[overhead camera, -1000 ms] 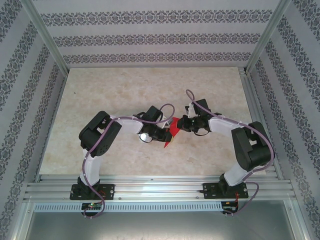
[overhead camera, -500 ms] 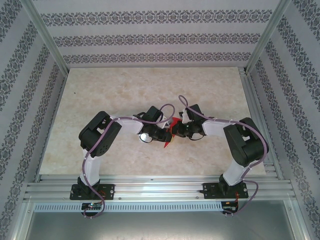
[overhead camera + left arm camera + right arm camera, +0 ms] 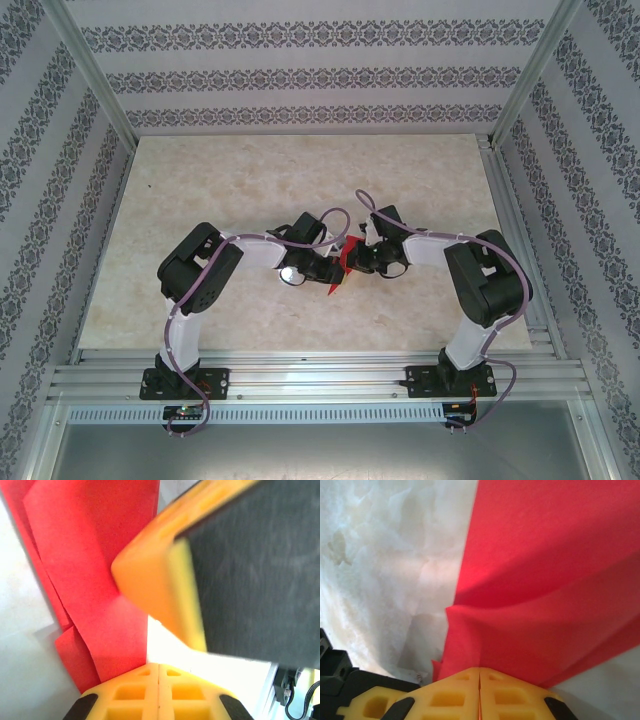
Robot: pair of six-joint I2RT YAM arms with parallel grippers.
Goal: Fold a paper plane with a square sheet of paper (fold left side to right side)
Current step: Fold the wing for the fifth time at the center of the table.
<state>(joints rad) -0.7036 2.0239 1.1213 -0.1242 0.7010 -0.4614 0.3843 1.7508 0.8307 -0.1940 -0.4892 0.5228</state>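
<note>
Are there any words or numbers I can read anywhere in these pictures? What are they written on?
None: no words, numbers or signs can be read.
The red paper is plain, with no print.
The walls carry only a swirly pattern, not letters.

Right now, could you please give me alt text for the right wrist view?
The right pincer is shut on creased red paper that fans up and rightward; pale marbled table lies at left.
</note>
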